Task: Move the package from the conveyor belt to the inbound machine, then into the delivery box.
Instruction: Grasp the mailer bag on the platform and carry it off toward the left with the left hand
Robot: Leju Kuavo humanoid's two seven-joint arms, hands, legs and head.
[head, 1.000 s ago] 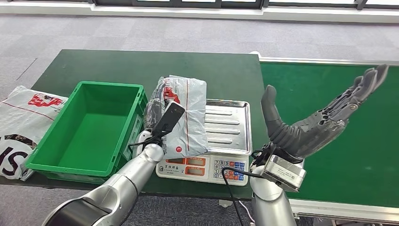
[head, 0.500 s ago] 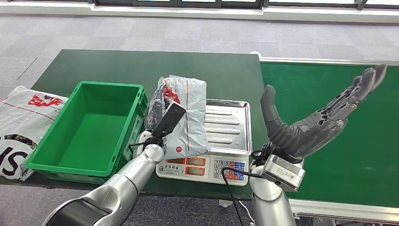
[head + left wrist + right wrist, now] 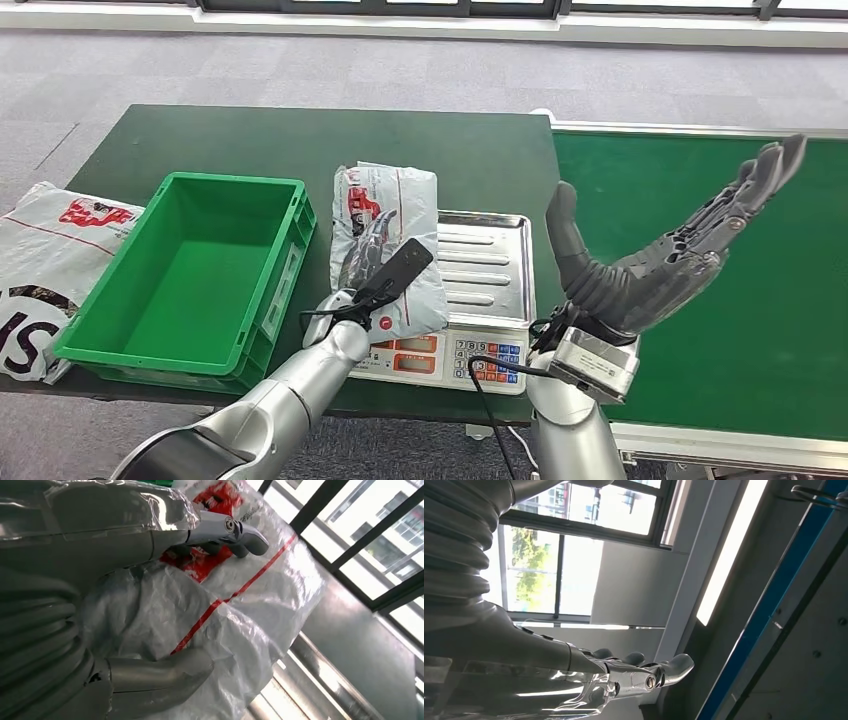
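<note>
Left hand (image 3: pixel 372 262) grips the slack white plastic package (image 3: pixel 390 245) with red print over the steel scale tray (image 3: pixel 490 265) beside it, and that slippery film could slide free before reaching the green plastic crate (image 3: pixel 185 280).

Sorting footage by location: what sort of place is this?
Probably a parcel-handling test station in an office-like room: a green conveyor belt, a weighing scale, a green crate and a courier package.
</note>
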